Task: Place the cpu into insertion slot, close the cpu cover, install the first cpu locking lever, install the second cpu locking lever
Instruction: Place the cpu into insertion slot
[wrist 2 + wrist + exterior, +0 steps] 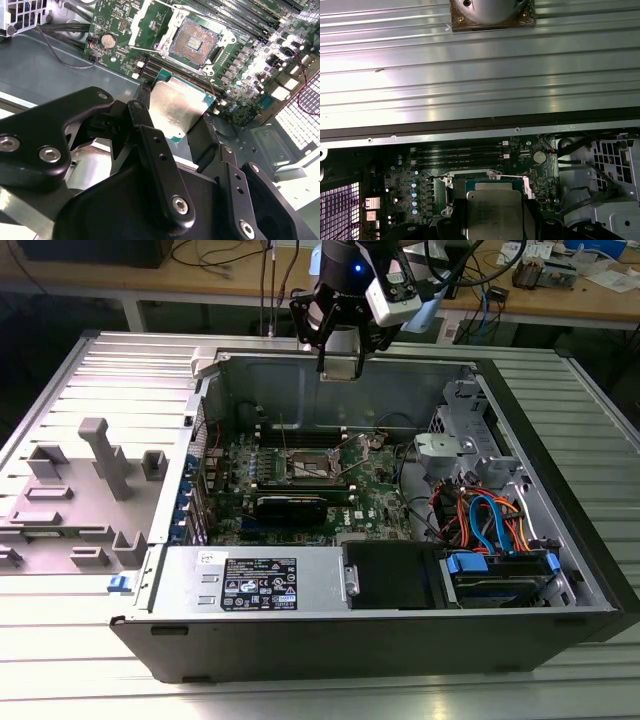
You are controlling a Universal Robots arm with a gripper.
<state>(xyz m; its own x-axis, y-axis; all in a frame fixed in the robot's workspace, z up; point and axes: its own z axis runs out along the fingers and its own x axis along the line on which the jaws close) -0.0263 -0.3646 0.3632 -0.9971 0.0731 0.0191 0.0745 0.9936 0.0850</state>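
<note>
On the motherboard [380, 495] the insertion slot [307, 468] lies bare, and slightly toward the exterior view's right, well above it, the gripper [341, 368] hangs clamped on the cpu [176, 107], held flat.

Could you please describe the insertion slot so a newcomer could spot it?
In the open computer case lies a green motherboard. Near its middle, the insertion slot is square with a dark centre, unlike the long narrow memory slots beside it.
</note>
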